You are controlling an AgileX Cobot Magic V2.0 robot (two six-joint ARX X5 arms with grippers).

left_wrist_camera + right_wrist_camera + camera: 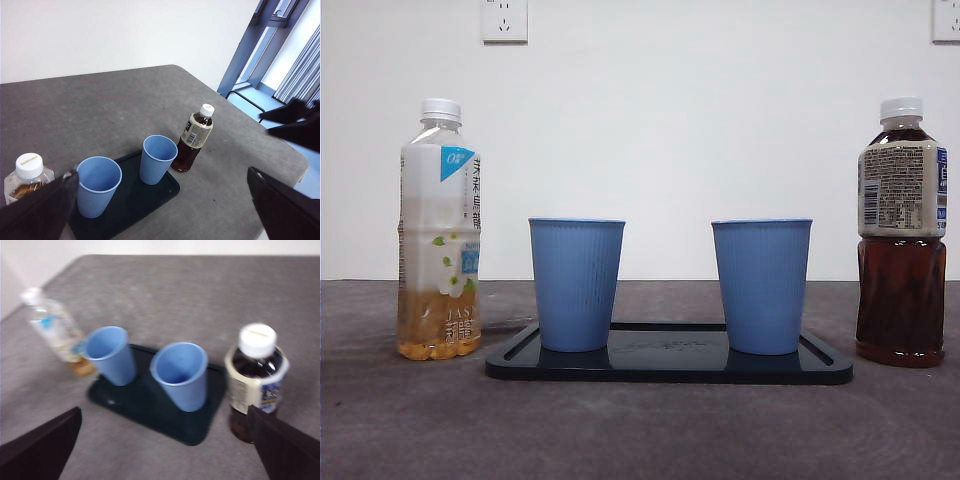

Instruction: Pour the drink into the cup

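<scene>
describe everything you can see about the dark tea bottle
The dark tea bottle is clear plastic with a white screw cap, still on, and a pale printed label with a blue edge around its upper body. Dark brown liquid fills it nearly to the neck. It stands upright on the grey table, just beyond one short end of the black tray, nearest one blue cup. It looks apart from the tray, and neither hand touches it.

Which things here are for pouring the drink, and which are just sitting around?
For the job: light tea bottle, dark tea bottle, left blue cup, right blue cup.
Just there: black tray, wall sockets, grey table.
</scene>
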